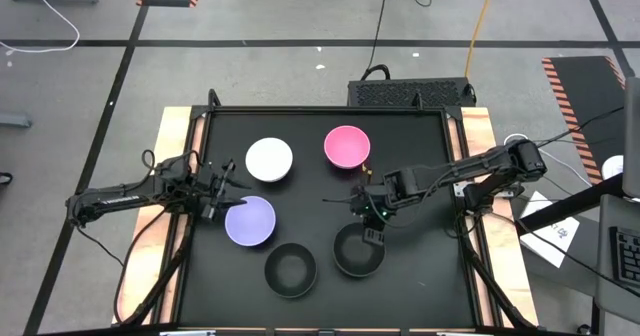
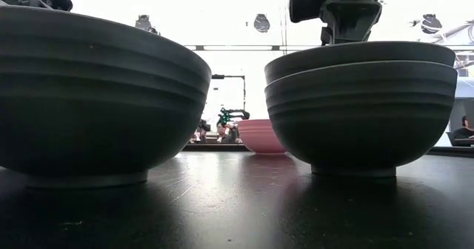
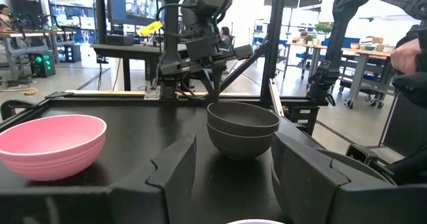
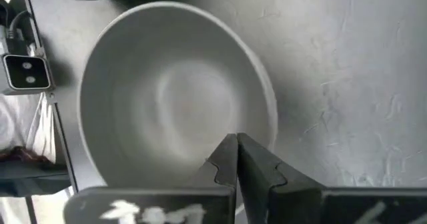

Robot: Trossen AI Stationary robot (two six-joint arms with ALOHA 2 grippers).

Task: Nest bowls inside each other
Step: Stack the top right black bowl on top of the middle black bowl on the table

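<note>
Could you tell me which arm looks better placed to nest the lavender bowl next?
Probably the left: its open gripper sits at the lavender bowl, while the right gripper hangs shut over the nested black bowls.

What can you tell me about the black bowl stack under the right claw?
The black bowl stack is two dark, matte, plastic-looking bowls with ribbed sides, one nested upright in the other, its rim showing just above the outer rim. It stands on the black table, near the front edge, right of the single black bowl. The right claw hangs over its rim, fingers together; contact is unclear.
</note>
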